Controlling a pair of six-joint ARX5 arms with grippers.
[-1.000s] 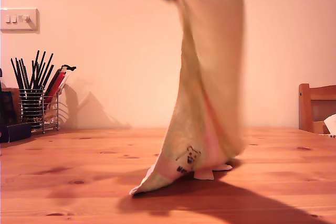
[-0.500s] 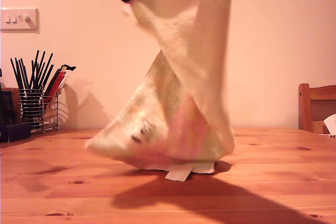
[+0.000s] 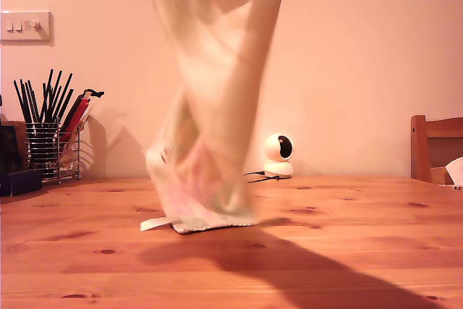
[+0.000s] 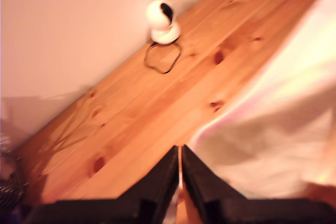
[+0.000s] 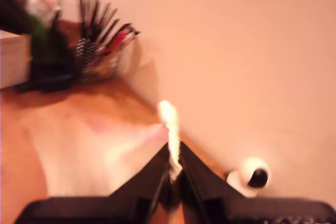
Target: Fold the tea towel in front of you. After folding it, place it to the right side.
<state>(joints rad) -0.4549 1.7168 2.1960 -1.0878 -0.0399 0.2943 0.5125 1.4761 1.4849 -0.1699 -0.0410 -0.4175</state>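
The tea towel (image 3: 210,106) hangs blurred from above the exterior view's top edge. Its cream lower end rests bunched on the wooden table (image 3: 347,251), with a small white label tab (image 3: 155,223) sticking out toward that view's left. Neither gripper shows in the exterior view. In the first wrist view my first gripper (image 4: 180,153) has its jaws pressed together on a thin edge of the tea towel (image 4: 273,129), which spreads beside it. My second gripper (image 5: 170,156) is shut on a cloth edge that pokes out between its jaws, with the tea towel (image 5: 100,150) hanging below.
A small white camera (image 3: 278,155) with a cable stands by the wall; it also shows as the white camera (image 4: 163,22) in the first wrist view. A wire utensil rack (image 3: 51,135) sits at the exterior view's left, a wooden chair (image 3: 434,150) at its right.
The hanging towel has swung toward the exterior view's left, dragging its lower end along the table. The black gripper seen at the top has left the view. The white camera is uncovered.
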